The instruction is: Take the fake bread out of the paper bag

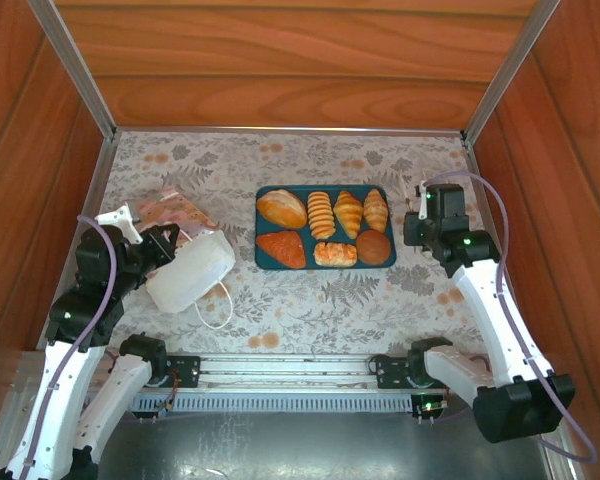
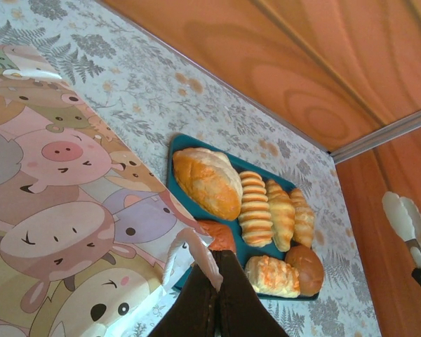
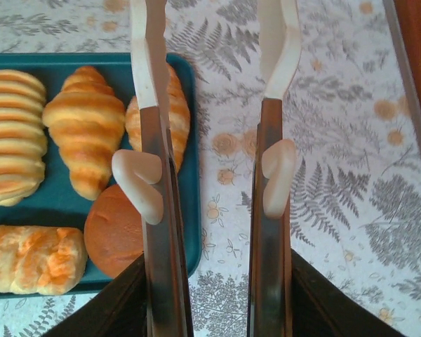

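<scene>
- Bread first: the fake bread (image 1: 321, 215) lies in two rows on the teal tray (image 3: 56, 209) at the middle of the table (image 1: 310, 310). We count seven pieces, so we judge the emptying done or nearly so, though the bag's inside is hidden from us
- Close beside the tray, the paper bag (image 1: 190, 270) lies tipped over near the table's left edge, its cord handle (image 1: 216, 305) trailing toward the near edge
- Our left gripper (image 2: 214, 263) is pinched together on a white paper edge of the bag, probably to steady it, with the arm folded low at the near left corner
- Our right gripper (image 3: 214, 42) hangs with jaws apart and nothing between them, just beside the tray's right edge by the round bun (image 3: 116, 239), its arm reaching up along the table's right edge
</scene>
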{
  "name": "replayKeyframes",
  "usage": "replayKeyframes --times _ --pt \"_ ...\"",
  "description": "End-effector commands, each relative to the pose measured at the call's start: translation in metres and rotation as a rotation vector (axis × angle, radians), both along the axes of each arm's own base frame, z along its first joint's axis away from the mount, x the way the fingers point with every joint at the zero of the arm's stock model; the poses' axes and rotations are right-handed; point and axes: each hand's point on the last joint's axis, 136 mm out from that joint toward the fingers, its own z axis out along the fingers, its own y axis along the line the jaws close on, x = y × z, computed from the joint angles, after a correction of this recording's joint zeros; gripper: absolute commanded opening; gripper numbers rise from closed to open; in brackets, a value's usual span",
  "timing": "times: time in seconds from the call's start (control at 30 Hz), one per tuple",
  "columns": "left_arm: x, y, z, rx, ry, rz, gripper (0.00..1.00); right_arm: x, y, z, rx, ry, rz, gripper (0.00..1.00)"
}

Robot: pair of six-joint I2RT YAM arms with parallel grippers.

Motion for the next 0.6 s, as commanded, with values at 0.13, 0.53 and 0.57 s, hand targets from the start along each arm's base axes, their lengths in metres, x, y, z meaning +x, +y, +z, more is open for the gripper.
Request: replayKeyframes --times 0.13,0.53,0.57 --pt "-0.004 0.000 0.002 0.011 -0.017 -0.009 0.00 0.016 -0.015 -0.033 0.250 0.090 -0.104 0.46" --pt "-0.004 -0.003 -0.002 0.031 -0.016 -0.040 0.00 0.051 -0.056 -0.090 0.255 0.238 -0.192 0.47" --pt "-0.004 -0.003 -0.002 0.033 -0.016 -0.041 0.00 0.052 -0.060 -0.094 0.248 0.253 -0.204 0.47"
